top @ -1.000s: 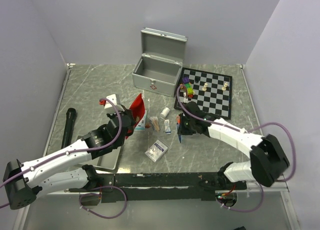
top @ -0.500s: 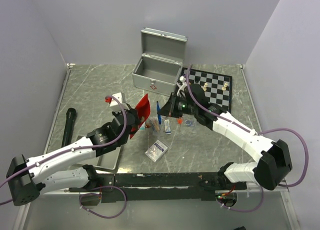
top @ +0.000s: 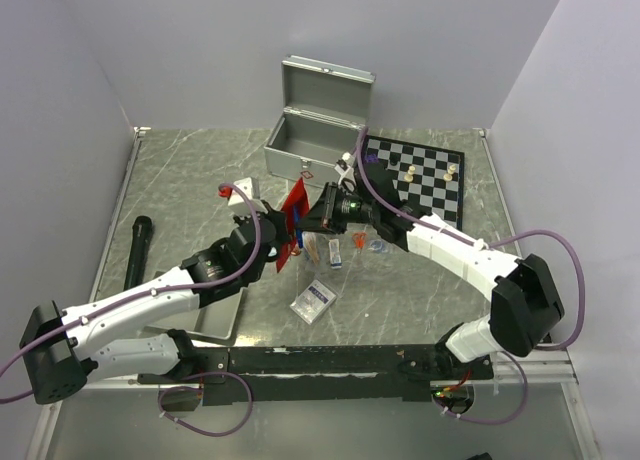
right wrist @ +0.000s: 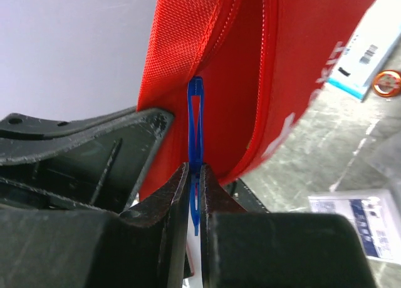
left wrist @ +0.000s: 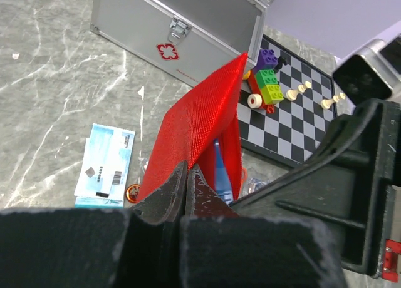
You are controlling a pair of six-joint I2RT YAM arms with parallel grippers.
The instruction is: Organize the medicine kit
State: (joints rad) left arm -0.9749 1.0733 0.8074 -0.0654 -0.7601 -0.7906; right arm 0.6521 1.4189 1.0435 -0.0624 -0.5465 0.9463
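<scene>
The left claw (left wrist: 188,178) is clenched on the lip of the red pouch (left wrist: 203,113), holding it lifted off the tabletop (top: 180,170) with its mouth gaping. The right claw (right wrist: 194,175) pinches the blue tweezers (right wrist: 195,109), whose far end lies at the pouch mouth, between the fabric walls. To do this well, I judge the pouch must hang steady and taut while the tweezers slide straight in, released only once well inside. A black torch (top: 137,252) lies far left, a loose packet (top: 313,300) below the pouch, the open metal case (top: 315,140) behind, a chessboard (top: 420,180) at right. The claws crowd close together, and the zipper edge could snag.
</scene>
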